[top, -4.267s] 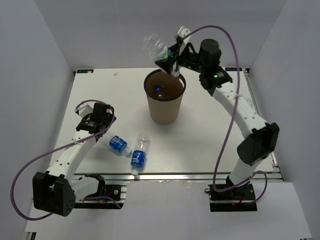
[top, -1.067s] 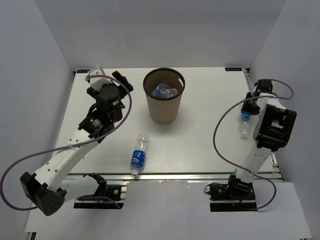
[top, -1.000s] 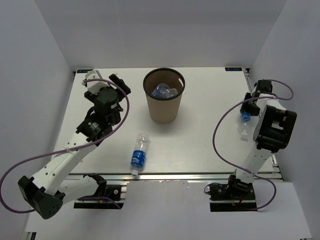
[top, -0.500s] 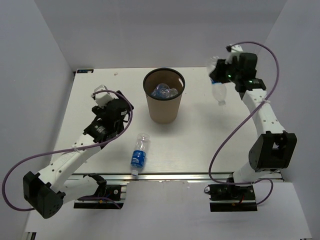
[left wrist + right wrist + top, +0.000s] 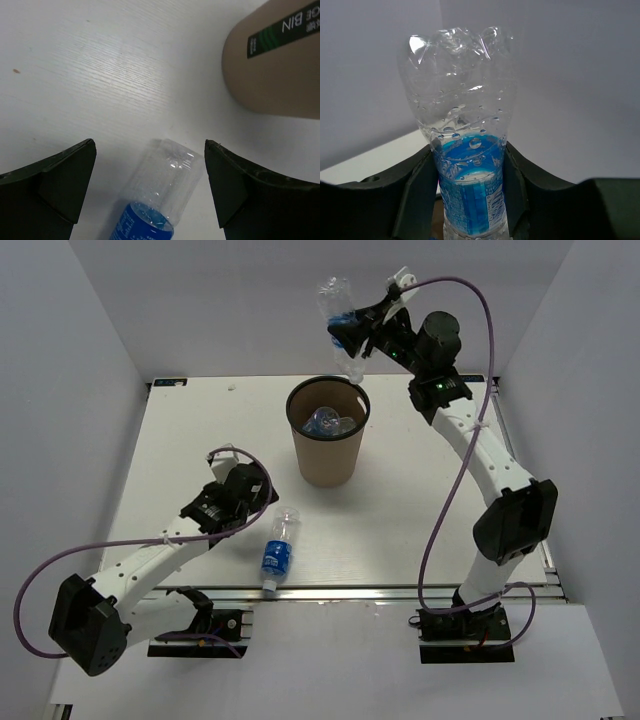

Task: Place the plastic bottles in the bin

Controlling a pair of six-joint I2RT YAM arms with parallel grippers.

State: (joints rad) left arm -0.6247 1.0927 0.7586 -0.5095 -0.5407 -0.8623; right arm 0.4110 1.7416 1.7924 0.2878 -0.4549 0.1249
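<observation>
The brown bin [image 5: 328, 440] stands at the table's middle back, with clear bottles [image 5: 327, 421] inside it. My right gripper [image 5: 352, 336] is shut on a blue-labelled bottle [image 5: 341, 326], held upside down, cap downward, above the bin's far rim. In the right wrist view that bottle [image 5: 467, 165] sits between the pads. Another blue-labelled bottle [image 5: 279, 547] lies on the table near the front. My left gripper [image 5: 258, 502] is open just left of its base. In the left wrist view this bottle [image 5: 157, 192] lies between the spread fingers, and the bin's side [image 5: 277, 65] is at the upper right.
The white table [image 5: 420, 510] has grey walls on three sides and a metal rail [image 5: 350, 592] along its near edge. Purple cables loop from both arms.
My right arm has carried its bottle from the table's right side up and left to above the bin. My left arm has moved toward the lying bottle.
</observation>
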